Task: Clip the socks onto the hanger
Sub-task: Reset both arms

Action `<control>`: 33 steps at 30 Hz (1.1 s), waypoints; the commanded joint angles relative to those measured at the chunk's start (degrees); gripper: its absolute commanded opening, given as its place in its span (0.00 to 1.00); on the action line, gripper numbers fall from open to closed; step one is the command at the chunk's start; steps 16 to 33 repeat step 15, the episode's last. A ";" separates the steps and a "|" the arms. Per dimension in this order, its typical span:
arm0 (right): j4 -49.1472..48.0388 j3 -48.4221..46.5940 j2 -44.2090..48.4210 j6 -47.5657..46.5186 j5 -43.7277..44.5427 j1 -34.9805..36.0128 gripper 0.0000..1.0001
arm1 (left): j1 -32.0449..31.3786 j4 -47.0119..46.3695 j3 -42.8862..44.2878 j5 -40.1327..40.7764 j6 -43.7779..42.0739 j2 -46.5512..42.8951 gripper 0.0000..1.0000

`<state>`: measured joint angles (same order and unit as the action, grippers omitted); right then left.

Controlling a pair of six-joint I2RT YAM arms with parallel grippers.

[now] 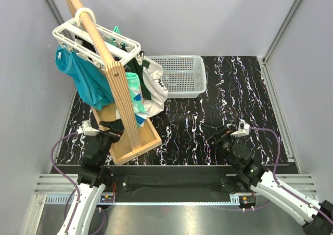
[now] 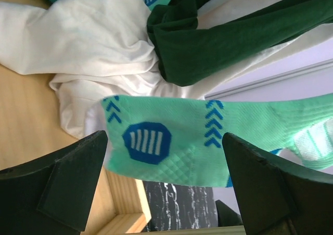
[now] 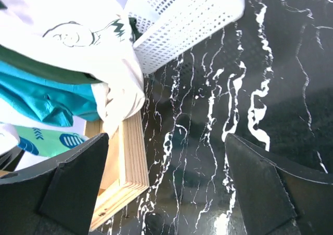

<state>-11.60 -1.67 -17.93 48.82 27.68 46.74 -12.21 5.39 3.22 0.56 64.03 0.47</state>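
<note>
I am watching the left pincer (image 1: 112,127) hovering low by the foot of the wooden pole (image 1: 104,53), with its fingers spread wide and nothing between them. The hanger (image 1: 130,45) is hanging up on that pole, and the mint sock (image 1: 134,92) is dangling below the frame, among a white garment (image 2: 93,37) and a dark green garment (image 2: 208,48). I cannot tell which clip, if any, is holding it.

In the left wrist view the mint sock (image 2: 234,136) is lying straight ahead of the open fingers. Its long axis is running crosswise, from one finger to the other, and its blue badge is sitting just inside the left one. Nothing is touching it yet.

The right pincer (image 1: 225,136) is also gaping empty. It is waiting over the bare worktop (image 1: 208,120), well apart from the laundry, with the mesh basket (image 1: 182,93) beyond it.

The left arm is clearly the nearer one. To my eye, it is lined up to move forward and close along the sock's length.
</note>
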 commanded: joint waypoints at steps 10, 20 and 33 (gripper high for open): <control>15.81 1.94 9.06 4.53 4.31 -0.33 1.00 | -0.19 -9.08 -11.04 -3.90 5.05 -9.43 0.99; 15.81 1.85 7.83 5.94 3.17 -0.25 1.00 | -0.10 -10.22 -11.66 -4.60 6.02 -9.35 0.99; 15.81 1.85 7.83 5.94 3.17 -0.25 1.00 | -0.10 -10.22 -11.66 -4.60 6.02 -9.35 0.99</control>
